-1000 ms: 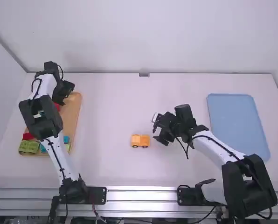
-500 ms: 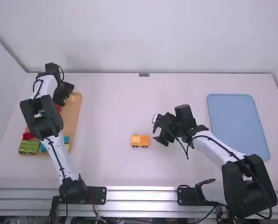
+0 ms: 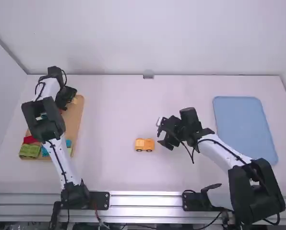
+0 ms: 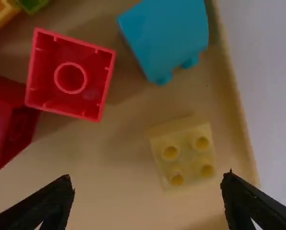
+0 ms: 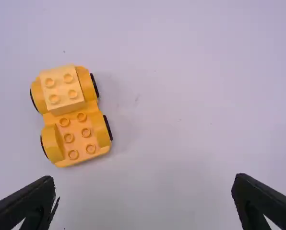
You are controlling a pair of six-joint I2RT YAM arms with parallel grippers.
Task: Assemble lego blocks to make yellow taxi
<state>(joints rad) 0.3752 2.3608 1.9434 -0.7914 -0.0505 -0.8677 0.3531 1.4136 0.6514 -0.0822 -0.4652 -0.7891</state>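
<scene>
Pincer on the left arm [image 3: 66, 97] is hanging over the far end of the wooden tray [image 3: 75, 120]. Its two tips are standing wide apart, and nothing is sitting in their grip. Down in the tray, a pale yellow block [image 4: 184, 155] is showing four round bumps on top. It is lying near the tray's edge. A bright blue block [image 4: 164, 36] is resting on its side near the same edge, and its bumps are poking out sideways. A red block [image 4: 71, 76] is lying upside down, so its hollow part is facing up. A dark red block [image 4: 4, 124] is sitting just beside it. Green blocks [image 3: 29, 151] are waiting at the tray's near end.

Out in the middle, the pincer on the right arm [image 3: 160, 132] is hanging over the white table [image 3: 112, 112]. Its tips are staying out wide too, and they are holding nothing.

The little yellow car [image 5: 78, 132] is standing near that pincer, on the table. Black wheels are showing on its sides. A light yellow block [image 5: 63, 91] is sitting on top of one end, and six bumps are showing on the other end. Farther right, a flat blue tray [image 3: 246, 127] is lying on the table.
</scene>
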